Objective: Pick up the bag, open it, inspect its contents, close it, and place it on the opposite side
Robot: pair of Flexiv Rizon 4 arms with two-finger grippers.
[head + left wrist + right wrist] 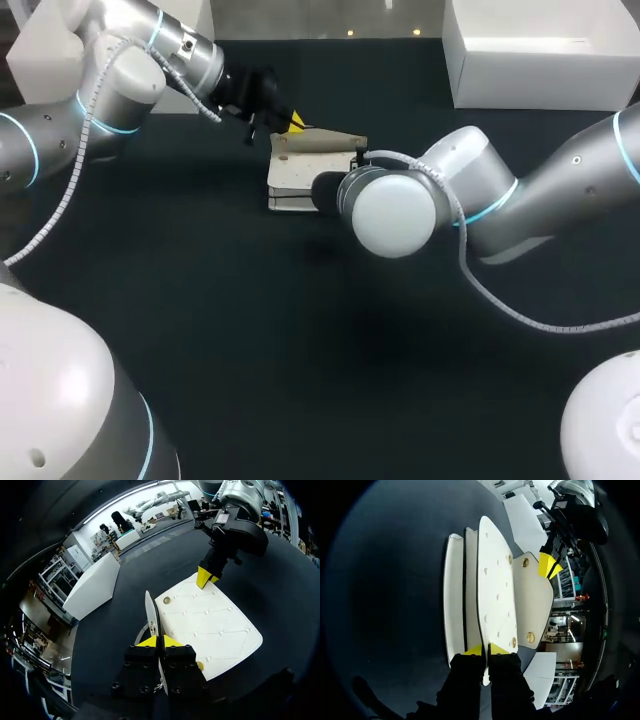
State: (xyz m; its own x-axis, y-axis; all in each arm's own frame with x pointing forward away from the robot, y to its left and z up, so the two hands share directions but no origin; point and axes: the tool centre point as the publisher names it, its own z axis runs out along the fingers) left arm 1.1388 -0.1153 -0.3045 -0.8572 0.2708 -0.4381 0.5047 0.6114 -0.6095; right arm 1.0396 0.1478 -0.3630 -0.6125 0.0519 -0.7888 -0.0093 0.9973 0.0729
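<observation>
A white quilted bag (300,178) lies on the dark table (250,330) with its flap (325,143) lifted. My left gripper (291,122) is shut on the flap's edge; in the left wrist view the thin flap (150,611) stands upright between its yellow tips (159,641). The bag's front panel (210,625), with brass snaps, lies beside it. My right gripper (486,649) is shut on that front panel's edge (492,590), and the bag's other layers (454,595) are spread apart beside it. In the head view the right wrist hides the right gripper's fingers.
A white open box (540,50) stands at the table's back right. Both arms meet at the bag, in the far middle of the table.
</observation>
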